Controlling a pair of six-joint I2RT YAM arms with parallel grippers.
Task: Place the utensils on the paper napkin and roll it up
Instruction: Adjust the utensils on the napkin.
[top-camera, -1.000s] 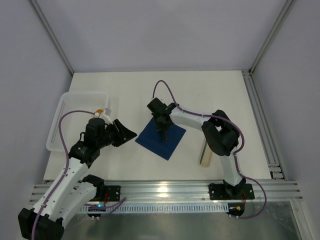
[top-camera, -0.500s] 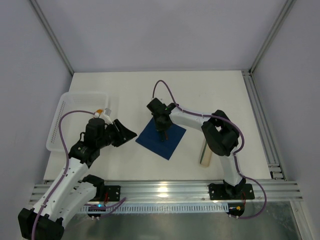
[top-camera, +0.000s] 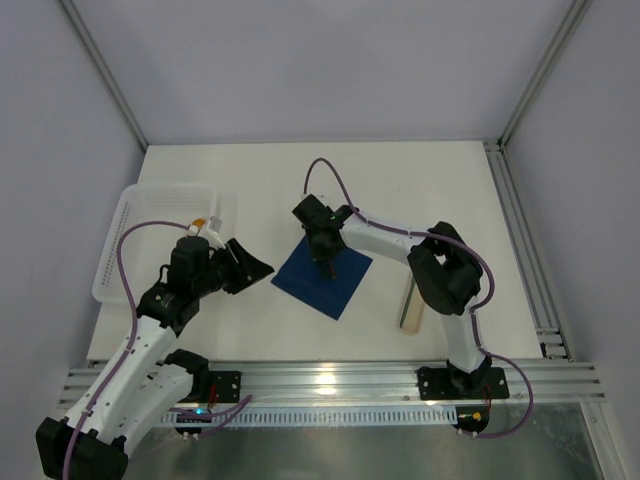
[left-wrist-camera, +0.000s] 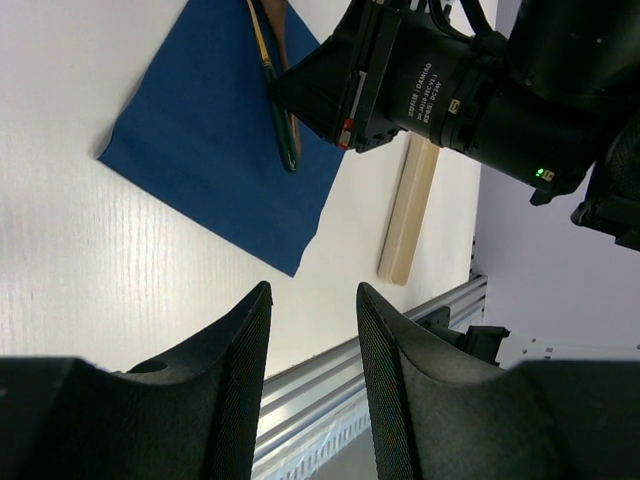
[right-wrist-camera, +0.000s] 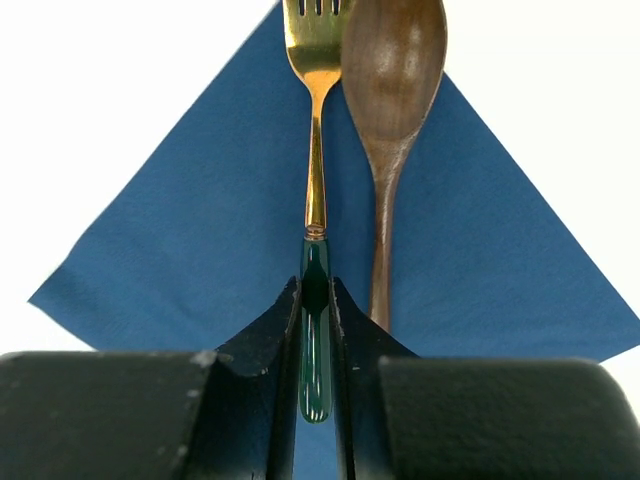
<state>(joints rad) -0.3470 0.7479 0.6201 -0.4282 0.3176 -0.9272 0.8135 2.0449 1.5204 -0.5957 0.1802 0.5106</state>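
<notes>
Right wrist view: I see my right gripper (right-wrist-camera: 315, 300) clamped on the green handle of the fork (right-wrist-camera: 316, 150), which lies beside the brown spoon (right-wrist-camera: 392, 70) on the blue napkin (right-wrist-camera: 200, 250), mid-frame. My left gripper (left-wrist-camera: 313, 290), jaws apart, holds nothing.

The right arm's elbow (top-camera: 447, 272) sits slightly further right and lower in the top view than a second ago. The white forearm link running from it toward the middle of the frame lies a little flatter. The right gripper (right-wrist-camera: 315, 286), clamped on the fork (right-wrist-camera: 315, 180), is still in about the same place over the paper napkin (top-camera: 305, 285). The purple cable (top-camera: 489, 285) beside the elbow bulges slightly more toward the right edge.
</notes>
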